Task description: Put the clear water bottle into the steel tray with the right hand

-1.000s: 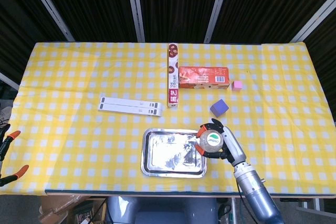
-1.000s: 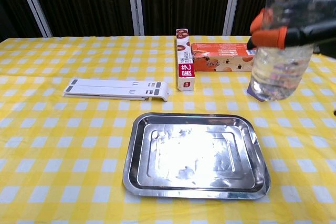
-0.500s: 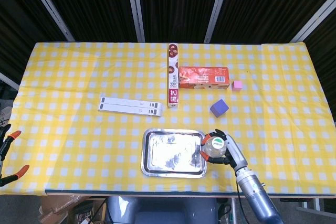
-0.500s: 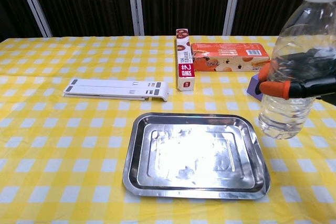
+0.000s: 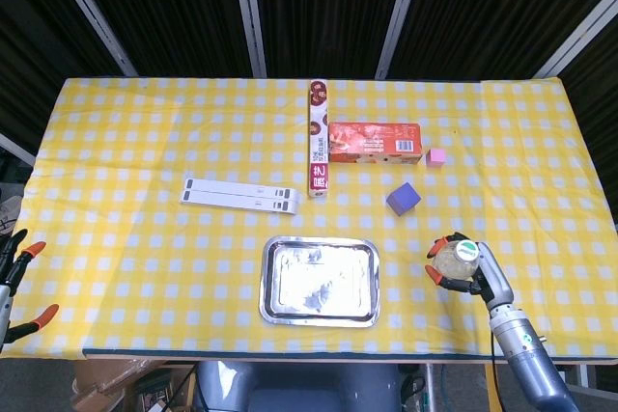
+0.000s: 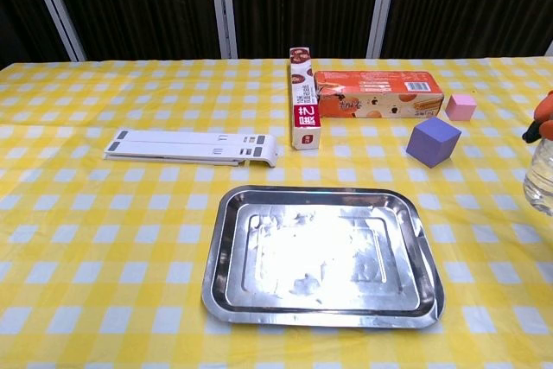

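Right hand (image 5: pixel 473 272) with the clear water bottle (image 5: pixel 455 259) now sits well right of the steel tray (image 5: pixel 320 281); half a second ago it was touching the tray's right rim, a second ago overlapping its right edge. In the chest view the bottle (image 6: pixel 543 181) has slid almost out of frame; only its lower body shows at the right edge, with orange fingertips (image 6: pixel 544 107) above it.

Fingers are wrapped around the bottle, holding it upright over the yellow checked tablecloth (image 5: pixel 145 142), outside the tray. Bottle: transparent ribbed plastic, pale cap, water visible in the lower part.

Tray: shallow rounded rectangle, polished metal, glare on its floor, nothing in it.

Left hand (image 5: pixel 19 272) shows only as orange-tipped fingers at the left edge, spread apart, holding nothing.

Beyond the tray: purple cube (image 5: pixel 404 199), small pink cube (image 5: pixel 435 157), orange carton (image 5: pixel 375 142), long narrow box (image 5: pixel 317 139), flat white folded stand (image 5: pixel 242 196).
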`<state>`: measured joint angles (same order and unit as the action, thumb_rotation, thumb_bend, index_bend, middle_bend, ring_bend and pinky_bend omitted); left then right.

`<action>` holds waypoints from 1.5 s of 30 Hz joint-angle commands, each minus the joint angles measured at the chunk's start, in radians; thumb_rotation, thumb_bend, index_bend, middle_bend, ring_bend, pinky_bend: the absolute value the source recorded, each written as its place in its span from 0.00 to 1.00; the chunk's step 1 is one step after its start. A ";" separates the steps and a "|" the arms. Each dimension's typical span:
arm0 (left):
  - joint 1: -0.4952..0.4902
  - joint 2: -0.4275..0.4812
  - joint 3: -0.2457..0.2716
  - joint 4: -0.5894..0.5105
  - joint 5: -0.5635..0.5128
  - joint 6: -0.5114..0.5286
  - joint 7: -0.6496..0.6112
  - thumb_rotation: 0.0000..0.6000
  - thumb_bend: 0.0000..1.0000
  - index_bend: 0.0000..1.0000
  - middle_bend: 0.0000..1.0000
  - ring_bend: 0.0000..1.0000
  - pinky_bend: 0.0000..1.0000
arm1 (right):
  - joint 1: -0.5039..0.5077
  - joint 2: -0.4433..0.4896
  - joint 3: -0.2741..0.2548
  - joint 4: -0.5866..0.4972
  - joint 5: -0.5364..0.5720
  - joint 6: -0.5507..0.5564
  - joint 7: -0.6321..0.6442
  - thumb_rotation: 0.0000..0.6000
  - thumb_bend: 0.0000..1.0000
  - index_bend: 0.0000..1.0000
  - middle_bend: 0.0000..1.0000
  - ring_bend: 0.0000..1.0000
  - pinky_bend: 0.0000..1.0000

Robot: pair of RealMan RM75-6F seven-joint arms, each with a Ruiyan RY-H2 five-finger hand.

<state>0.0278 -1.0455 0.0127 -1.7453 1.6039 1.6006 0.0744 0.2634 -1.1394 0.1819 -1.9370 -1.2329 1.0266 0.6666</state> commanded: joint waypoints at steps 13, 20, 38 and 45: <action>-0.005 0.004 -0.005 0.007 -0.011 -0.008 -0.015 1.00 0.22 0.14 0.00 0.00 0.00 | 0.131 -0.301 -0.003 -0.154 0.122 -0.004 -0.317 1.00 0.90 0.88 0.65 0.27 0.00; -0.008 0.005 -0.007 0.010 -0.015 -0.011 -0.020 1.00 0.22 0.14 0.00 0.00 0.00 | 0.129 -0.320 0.014 -0.143 0.196 0.054 -0.388 1.00 0.90 0.88 0.65 0.27 0.00; -0.011 -0.014 0.002 -0.008 -0.003 -0.021 0.041 1.00 0.22 0.14 0.00 0.00 0.00 | -0.022 0.020 0.009 0.053 0.011 0.001 0.021 1.00 0.90 0.88 0.65 0.27 0.00; -0.008 -0.008 -0.002 -0.006 -0.011 -0.016 0.023 1.00 0.22 0.14 0.00 0.00 0.00 | 0.028 -0.110 -0.010 -0.002 -0.015 -0.018 -0.068 1.00 0.90 0.88 0.65 0.27 0.00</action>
<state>0.0191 -1.0550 0.0119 -1.7524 1.5944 1.5842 0.1014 0.2699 -1.1941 0.1795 -1.9175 -1.2468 1.0110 0.6493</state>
